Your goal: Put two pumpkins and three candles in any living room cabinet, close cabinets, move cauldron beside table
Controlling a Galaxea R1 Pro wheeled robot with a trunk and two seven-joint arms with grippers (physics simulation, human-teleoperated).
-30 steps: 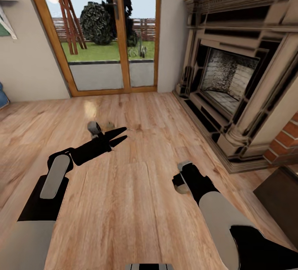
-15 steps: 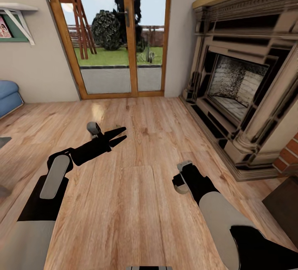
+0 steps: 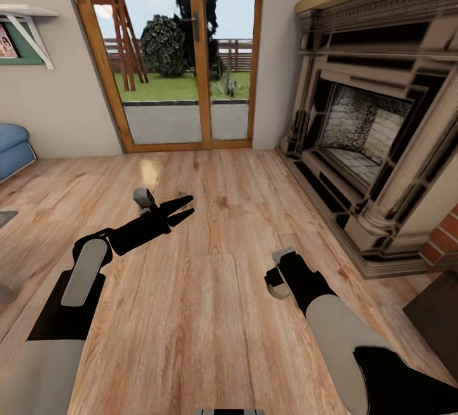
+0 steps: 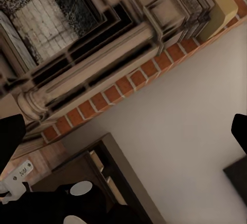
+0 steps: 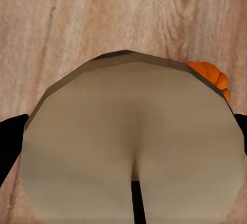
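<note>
The room swung a little sideways a moment ago, so that the glass door [image 3: 191,52] slid toward the middle and a blue seat [image 3: 13,147] and a wall shelf [image 3: 25,17] came in at the left; that was the robot turning, not the furniture, and in the last half second it has stopped, with both arms just where they were; the right pincer [image 3: 280,273] is clenched around a candle [image 5: 128,147], whose pale round end sits squarely between the two dark fingertips [image 5: 10,141] in the right wrist view; past the candle's edge a sliver of an orange pumpkin [image 5: 210,74] shows against the wooden floor [image 3: 216,313], though I cannot tell whether it rests there or how near it is; the left pincer [image 3: 193,205] hangs released and empty out over the boards, its fingers apart; the fireplace [image 3: 362,128] stands to the right, and the left wrist view catches the corner of a dark low cabinet [image 4: 110,170] beside the brick [image 4: 128,82]; so I'd judge the candle is in transit, the turning is done, and the next step is to head for that cabinet and set the candle inside
</note>
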